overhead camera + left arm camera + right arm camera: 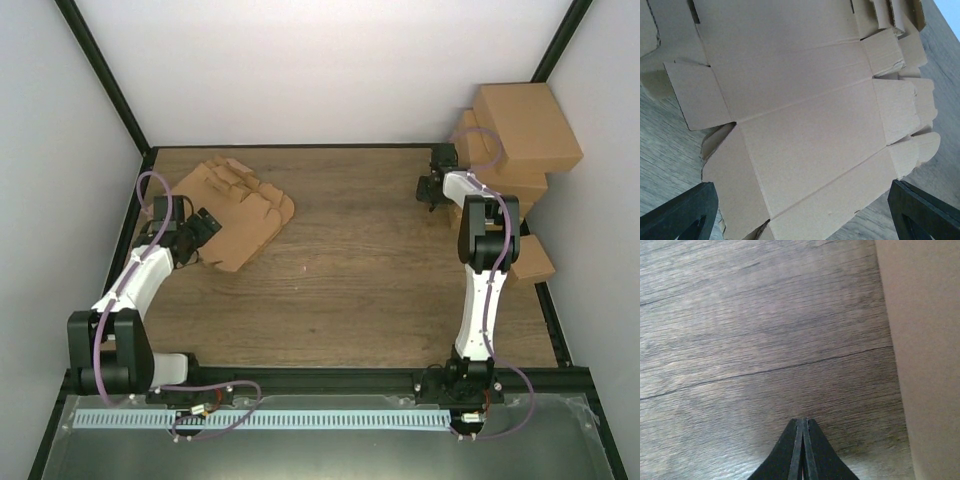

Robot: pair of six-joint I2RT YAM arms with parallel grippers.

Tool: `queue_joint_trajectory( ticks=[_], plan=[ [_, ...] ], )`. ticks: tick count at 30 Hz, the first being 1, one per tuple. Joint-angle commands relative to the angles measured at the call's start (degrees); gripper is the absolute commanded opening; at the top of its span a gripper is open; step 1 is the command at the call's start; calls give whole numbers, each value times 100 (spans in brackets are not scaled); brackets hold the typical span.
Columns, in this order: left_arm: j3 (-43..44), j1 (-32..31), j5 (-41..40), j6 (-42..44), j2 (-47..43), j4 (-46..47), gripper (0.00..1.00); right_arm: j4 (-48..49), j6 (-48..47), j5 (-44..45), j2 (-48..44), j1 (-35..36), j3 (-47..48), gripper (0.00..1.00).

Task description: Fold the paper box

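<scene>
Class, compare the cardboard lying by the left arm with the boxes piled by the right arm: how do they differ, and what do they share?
The unfolded cardboard lies opened out, creases and flaps showing; the piled boxes are closed into blocks. The unfolded cardboard sits far left on the table by the open left gripper; the piled boxes stack at the far right edge near the shut right gripper. Both are plain brown cardboard.

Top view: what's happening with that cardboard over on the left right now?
The left gripper, open, hangs over the flat brown cardboard box blank at the far left of the wooden table, gripping nothing; the blank is not yet folded up. The right gripper is shut and empty above bare wood, beside a stack of closed brown cardboard boxes at far right.
</scene>
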Motion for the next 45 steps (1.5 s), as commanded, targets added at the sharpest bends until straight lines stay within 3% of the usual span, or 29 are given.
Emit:
queue_joint_trajectory(
  ticks=[1,8,18,25,29,31,35,40,45],
  plan=[
    [185,9,-87,139,-174,-70,96,-187,-18,627,146,-89,180,1],
    [170,9,-54,149,-262,-109,96,-229,406,2603,278,-89,202,1],
    [180,9,-21,215,-316,-154,96,-107,198,2717,338,-87,288,1],
    [299,8,-149,243,-351,-257,96,112,-267,671,-342,100,-15,1],
    [292,6,-460,253,-518,-371,96,354,-350,-653,-1096,535,-461,1],
    [243,8,-574,192,-585,-433,94,393,-277,-843,-1413,863,-672,1],
    [72,9,-594,60,-722,-393,84,629,-152,-950,-2035,1681,-1335,2],
    [12,82,-566,77,-500,-381,68,1305,2,-1691,-3025,2461,-2751,12],
    [-15,461,-380,178,-154,-169,64,2082,111,-2872,-3855,2898,-4006,22]
  ],
)
